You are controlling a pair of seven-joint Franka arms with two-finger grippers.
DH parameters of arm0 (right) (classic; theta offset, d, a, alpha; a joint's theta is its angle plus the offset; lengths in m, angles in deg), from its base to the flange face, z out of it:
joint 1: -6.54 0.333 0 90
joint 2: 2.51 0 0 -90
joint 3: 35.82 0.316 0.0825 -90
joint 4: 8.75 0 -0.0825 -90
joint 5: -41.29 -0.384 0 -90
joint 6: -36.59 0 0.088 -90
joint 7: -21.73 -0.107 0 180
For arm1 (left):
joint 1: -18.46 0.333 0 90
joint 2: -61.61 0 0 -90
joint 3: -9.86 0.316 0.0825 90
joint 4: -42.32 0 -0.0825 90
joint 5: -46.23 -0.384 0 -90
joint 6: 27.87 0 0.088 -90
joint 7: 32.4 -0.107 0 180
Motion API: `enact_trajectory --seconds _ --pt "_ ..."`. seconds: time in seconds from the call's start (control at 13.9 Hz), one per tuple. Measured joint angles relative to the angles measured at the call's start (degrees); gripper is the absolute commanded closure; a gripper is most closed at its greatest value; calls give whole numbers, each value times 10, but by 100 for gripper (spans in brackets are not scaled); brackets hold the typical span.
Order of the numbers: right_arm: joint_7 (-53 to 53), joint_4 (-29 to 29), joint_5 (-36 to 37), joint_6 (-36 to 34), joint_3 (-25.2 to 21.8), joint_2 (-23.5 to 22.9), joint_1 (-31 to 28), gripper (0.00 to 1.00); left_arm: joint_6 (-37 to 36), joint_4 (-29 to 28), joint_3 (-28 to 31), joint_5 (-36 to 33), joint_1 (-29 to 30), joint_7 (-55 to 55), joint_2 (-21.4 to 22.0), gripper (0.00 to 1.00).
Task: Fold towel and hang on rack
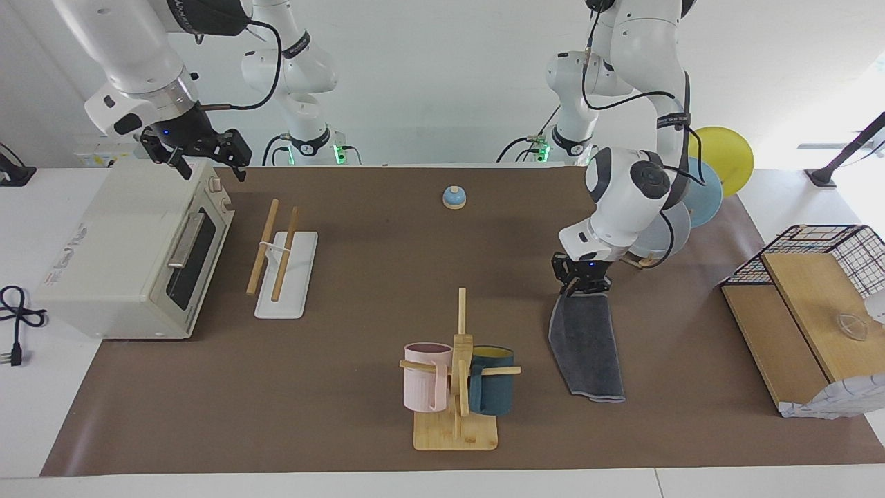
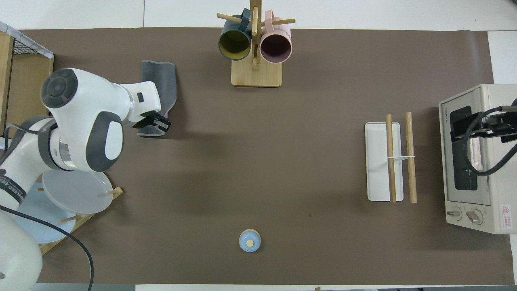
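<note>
- The toaster oven (image 1: pixel 131 249) is parked at the right arm's end of the worktop (image 1: pixel 387 277), with the right end effector (image 1: pixel 200 155) held wide open over it, nothing gripped.
- The rack (image 1: pixel 282 266) is seen just beside the oven.
- The towel (image 1: pixel 586 346) is partly lifted, grey face up, near the mug stand (image 1: pixel 458 387).
- One towel corner looks pinched by the left end effector (image 1: pixel 579 285); the grip can't really be confirmed.

towel (image 1: pixel 588 346) beside mug stand (image 1: pixel 458 387), toward left arm's end; rack (image 1: pixel 282 259) in front of toaster oven (image 1: pixel 131 252); bell (image 1: pixel 453 197) nearest robots.
</note>
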State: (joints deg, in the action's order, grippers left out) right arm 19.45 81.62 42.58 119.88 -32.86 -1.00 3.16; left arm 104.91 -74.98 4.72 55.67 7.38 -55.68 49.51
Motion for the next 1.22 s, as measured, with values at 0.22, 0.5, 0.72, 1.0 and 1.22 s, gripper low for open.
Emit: enact_trajectory --seconds 0.22,0.5,0.72,1.0,1.22 --pt "0 0 0 0 0 0 0 0 -11 4 9 0 19 13 12 0" --pt "0 0 0 0 0 0 0 0 -43 40 10 6 45 50 15 0" --pt "0 0 0 0 0 0 0 0 -44 46 11 32 83 50 8 0" --pt "0 0 0 0 0 0 0 0 -39 85 10 89 108 40 -59 0" --pt "0 0 0 0 0 0 0 0 -34 117 9 138 115 39 -108 0"
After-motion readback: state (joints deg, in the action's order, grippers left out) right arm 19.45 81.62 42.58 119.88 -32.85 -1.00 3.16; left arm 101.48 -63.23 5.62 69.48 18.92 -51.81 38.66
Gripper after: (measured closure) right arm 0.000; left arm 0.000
